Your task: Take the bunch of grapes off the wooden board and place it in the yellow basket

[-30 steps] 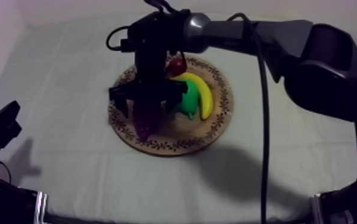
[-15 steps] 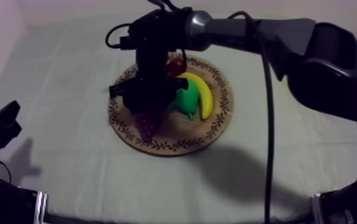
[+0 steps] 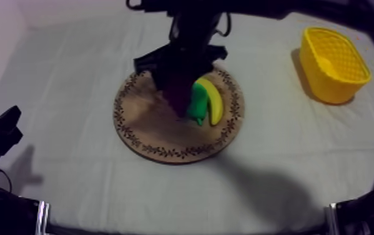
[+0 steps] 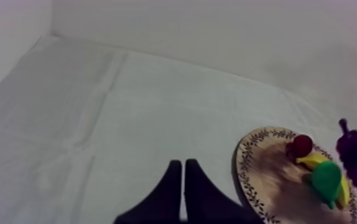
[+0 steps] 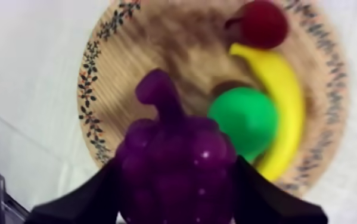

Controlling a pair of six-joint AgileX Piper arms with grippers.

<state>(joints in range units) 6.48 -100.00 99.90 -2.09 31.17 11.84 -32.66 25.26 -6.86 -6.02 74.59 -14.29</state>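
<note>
Bare cloth [image 3: 270, 94] is lying between wooden board [image 3: 142, 125] and yellow basket [image 3: 336, 87]; pear [image 3: 196, 103] and banana [image 3: 214, 103] are occupying the board's basket side.

Cloth-covered table [image 3: 64, 94] with a wooden board [image 3: 144, 128] and a yellow basket [image 3: 326, 84]
The round wooden board with its patterned rim lies near the middle of the tabletop; the yellow basket stands upright toward the far right corner, well apart from it.

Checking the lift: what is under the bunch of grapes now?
The bunch of grapes hangs in the right gripper above the wooden board. Bare wood shows below it, with the pear and banana beside. The patch straight beneath is bare.
</note>
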